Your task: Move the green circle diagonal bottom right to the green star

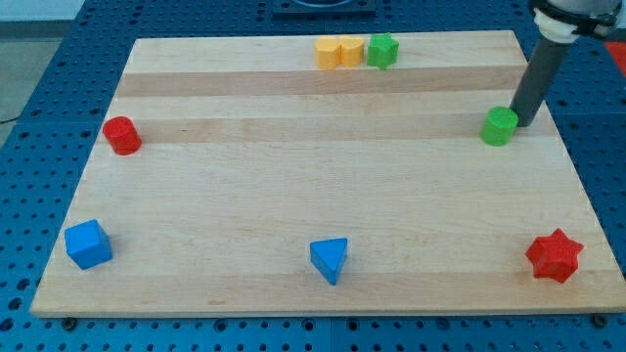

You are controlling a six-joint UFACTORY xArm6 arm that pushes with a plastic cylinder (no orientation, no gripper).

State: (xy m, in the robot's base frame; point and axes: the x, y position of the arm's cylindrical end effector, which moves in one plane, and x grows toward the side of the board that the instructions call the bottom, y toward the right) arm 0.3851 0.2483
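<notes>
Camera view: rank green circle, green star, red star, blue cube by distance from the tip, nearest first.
Measured from my tip:
1. green circle: just beside it, on its left.
2. red star: bottom right corner.
3. green star: top edge, beside the yellow blocks.
4. blue cube: bottom left corner.

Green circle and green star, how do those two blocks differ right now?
The green circle is a round cylinder; the green star has points. The green circle sits alone near the view's right edge, while the green star is at the view's top, touching a yellow block in a row. My tip is right against the green circle, on its right, far from the green star. Both share the same green.
</notes>
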